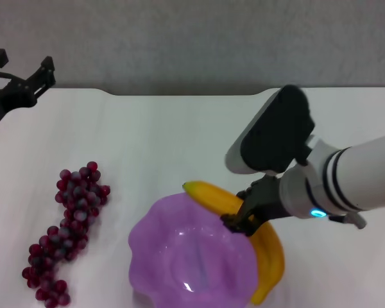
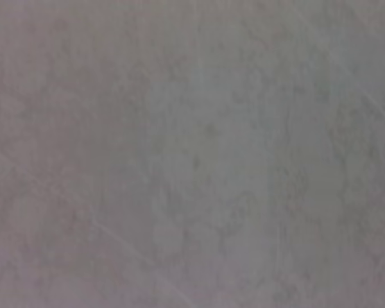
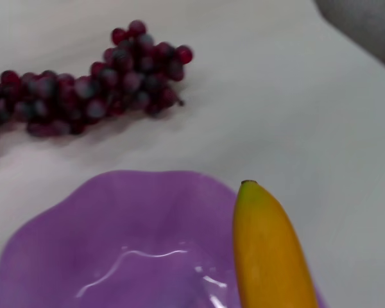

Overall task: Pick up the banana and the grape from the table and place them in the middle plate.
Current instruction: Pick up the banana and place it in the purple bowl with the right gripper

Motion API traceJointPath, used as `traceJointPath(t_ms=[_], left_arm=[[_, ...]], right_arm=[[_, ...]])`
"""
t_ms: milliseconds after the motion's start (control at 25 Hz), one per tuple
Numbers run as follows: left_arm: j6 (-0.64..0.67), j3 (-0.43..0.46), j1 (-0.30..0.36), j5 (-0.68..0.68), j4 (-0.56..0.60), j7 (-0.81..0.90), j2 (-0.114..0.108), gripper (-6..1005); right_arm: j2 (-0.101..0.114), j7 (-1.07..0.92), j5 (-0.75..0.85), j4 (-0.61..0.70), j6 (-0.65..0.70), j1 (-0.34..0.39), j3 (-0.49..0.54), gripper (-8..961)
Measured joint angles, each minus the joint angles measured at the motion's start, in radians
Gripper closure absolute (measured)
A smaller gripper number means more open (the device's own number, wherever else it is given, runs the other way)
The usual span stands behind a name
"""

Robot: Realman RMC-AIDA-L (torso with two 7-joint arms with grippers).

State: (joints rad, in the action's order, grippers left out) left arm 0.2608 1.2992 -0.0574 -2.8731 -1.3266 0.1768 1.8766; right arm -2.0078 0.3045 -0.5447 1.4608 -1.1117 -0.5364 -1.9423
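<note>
The yellow banana (image 1: 267,251) hangs tilted over the right rim of the purple middle plate (image 1: 179,256), and my right gripper (image 1: 242,221) is shut on its middle. In the right wrist view the banana (image 3: 269,256) pokes out over the plate (image 3: 83,244), with the grape (image 3: 83,90) beyond it; that arm's own fingers do not show there. The grape (image 1: 70,228), a long dark red bunch, lies on the white table (image 1: 179,128) to the left of the plate. My left gripper (image 1: 22,65) is parked open at the far left edge of the table.
The table's far edge has a shallow notch (image 1: 179,94), with a grey wall behind it. The left wrist view shows only a plain grey surface.
</note>
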Motion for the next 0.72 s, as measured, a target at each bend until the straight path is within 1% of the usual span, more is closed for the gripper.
traceJointPath(t_ms=[160,360,720], left_arm=[[0.0,0.0,-0.001,0.0,-0.002,0.0,0.001,189],[0.0,0.0,-0.001,0.0,-0.002,0.0,0.001,190],[0.0,0.0,-0.002,0.0,-0.001,0.0,0.001,192]], right_arm=[[0.0,0.003,-0.036,-0.084,0.037,-0.038,-0.023,457],[0.0,0.003,-0.042,-0.15,0.07,-0.066,-0.03,457],[0.0,0.004,-0.053,-0.195,0.094,-0.085,-0.038,456]])
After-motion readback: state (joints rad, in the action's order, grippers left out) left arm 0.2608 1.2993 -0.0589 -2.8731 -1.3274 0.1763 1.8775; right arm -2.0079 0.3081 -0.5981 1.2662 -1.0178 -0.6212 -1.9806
